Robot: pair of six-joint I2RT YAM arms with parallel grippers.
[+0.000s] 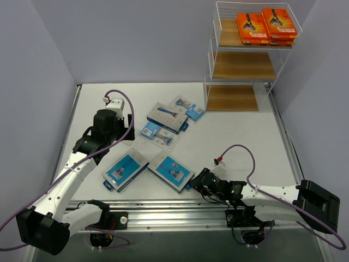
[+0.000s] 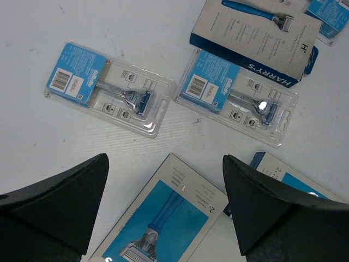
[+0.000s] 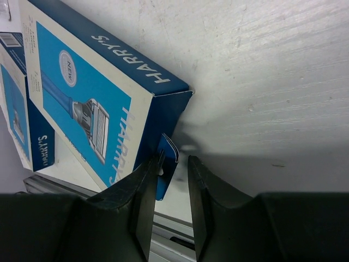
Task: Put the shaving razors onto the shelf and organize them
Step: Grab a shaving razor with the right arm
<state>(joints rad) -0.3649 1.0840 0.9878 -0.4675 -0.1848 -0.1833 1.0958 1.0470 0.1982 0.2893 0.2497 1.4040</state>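
Blue hang tab (image 3: 168,154) of razor box (image 3: 87,103) inside right hand (image 3: 173,164), fingers (image 3: 143,202) narrowly apart, not clamped

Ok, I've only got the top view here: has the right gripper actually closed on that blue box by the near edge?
Observer: Not yet. On the right wrist view the right gripper straddles the hang tab at the end of the blue box. One finger seems to rest against the tab, and a gap shows beside the other.
Operator: And the left gripper, holding anything?
Observer: No. The left wrist view shows the left gripper wide open and empty above a second blue box, with two blister packs beyond its fingers.
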